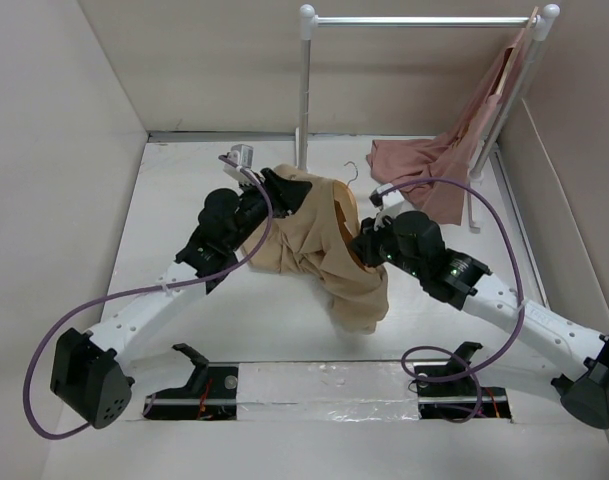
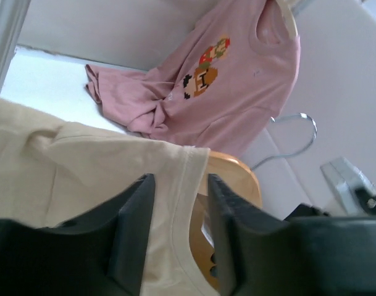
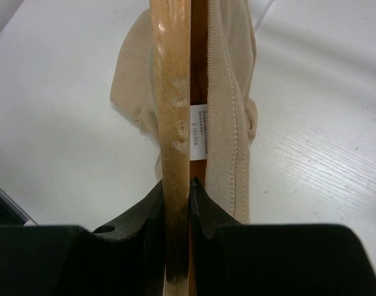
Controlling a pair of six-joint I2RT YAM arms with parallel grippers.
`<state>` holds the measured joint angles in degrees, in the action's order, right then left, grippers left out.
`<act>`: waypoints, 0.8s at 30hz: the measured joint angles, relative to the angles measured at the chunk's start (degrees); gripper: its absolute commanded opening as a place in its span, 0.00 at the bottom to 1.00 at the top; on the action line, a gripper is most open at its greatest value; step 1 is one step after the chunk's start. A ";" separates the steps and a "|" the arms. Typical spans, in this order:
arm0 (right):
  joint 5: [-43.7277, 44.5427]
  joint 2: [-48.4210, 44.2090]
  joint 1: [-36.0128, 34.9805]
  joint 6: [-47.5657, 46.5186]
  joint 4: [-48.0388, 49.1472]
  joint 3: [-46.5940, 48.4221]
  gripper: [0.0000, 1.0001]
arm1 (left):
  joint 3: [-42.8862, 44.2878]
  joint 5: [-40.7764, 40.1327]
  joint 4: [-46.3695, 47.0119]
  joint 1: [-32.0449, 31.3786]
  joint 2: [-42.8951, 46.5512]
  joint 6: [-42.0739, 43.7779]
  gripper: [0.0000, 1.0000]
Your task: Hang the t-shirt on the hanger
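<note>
The right gripper is clenched on the hanger. The hanger's wooden arm runs straight out from between its fingers, seen edge-on. The t-shirt is bunched just right of the wood and trails onto the desk beyond. The left gripper has a finger on either side of the t-shirt's ribbed neck edge; whether they pinch it I cannot tell. Just past its right finger the hanger's rounded shoulder pokes out of the neck. Further off, the wire hook points away toward the pink shirt. The hanger's long axis seems to span from one gripper to the other. The step in hand looks like working the neck over the hanger. The next move calls for a firm pinch on that edge and a pull across the wooden end, with the right gripper holding steady.
</note>
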<state>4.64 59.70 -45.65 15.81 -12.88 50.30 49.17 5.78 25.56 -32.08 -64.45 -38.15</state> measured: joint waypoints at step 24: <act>-8.11 -3.85 7.04 -1.70 -1.60 0.11 0.00 | 2.27 0.63 -4.07 -6.82 -10.69 14.80 0.45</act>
<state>-3.46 55.86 -38.61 14.11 -14.48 50.41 51.44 6.42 21.50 -38.89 -75.13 -23.35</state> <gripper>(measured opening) 0.215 0.475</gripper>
